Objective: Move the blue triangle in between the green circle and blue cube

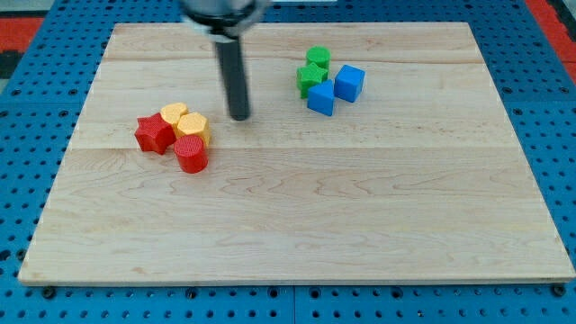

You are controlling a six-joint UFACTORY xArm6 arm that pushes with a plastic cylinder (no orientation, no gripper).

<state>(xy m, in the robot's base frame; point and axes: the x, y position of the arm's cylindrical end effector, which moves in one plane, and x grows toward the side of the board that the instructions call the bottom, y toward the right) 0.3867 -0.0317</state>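
Note:
The blue triangle (320, 99) lies at the view's upper right, touching the blue cube (349, 83) on its right and a green star-like block (311, 77) above its left. The green circle (317, 58) sits just above that green block. The dark rod comes down from the view's top, and my tip (239, 116) rests on the wooden board (297, 216), well left of the blue triangle and just right of the yellow blocks, touching no block.
A cluster sits at the view's left: a red star (154, 133), a yellow block (175, 112), a second yellow block (193, 127) and a red cylinder (191, 155). Blue pegboard surrounds the board.

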